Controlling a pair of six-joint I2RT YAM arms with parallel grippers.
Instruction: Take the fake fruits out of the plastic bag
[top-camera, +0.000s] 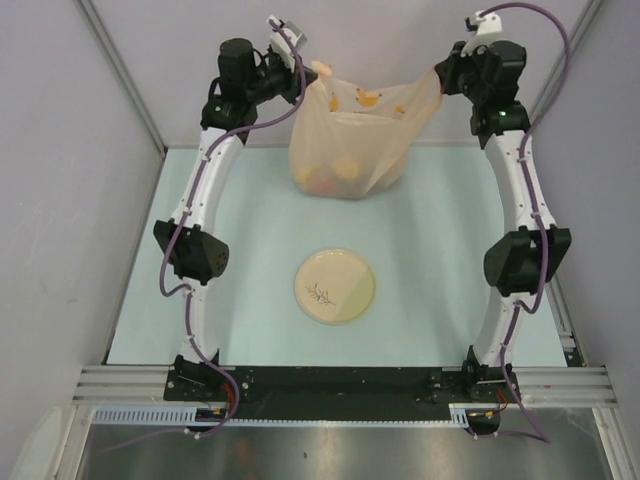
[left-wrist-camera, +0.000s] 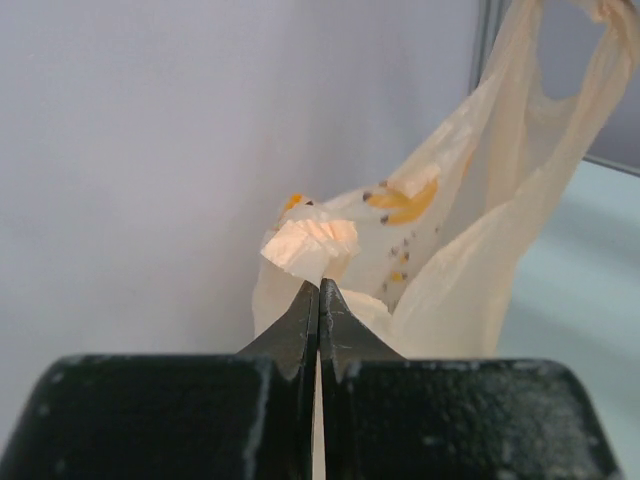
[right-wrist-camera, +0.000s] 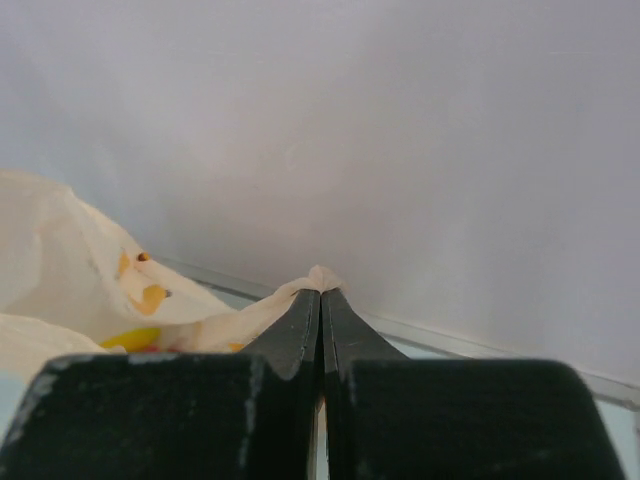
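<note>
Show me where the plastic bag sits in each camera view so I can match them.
Top external: plastic bag is held up at top centre, between both arms.
Left wrist: centre to upper right, a folded handle pinched in the shut left gripper.
Right wrist: lower left, a strip running into the shut right gripper.
Shared landmark: the orange print on the bag.
</note>
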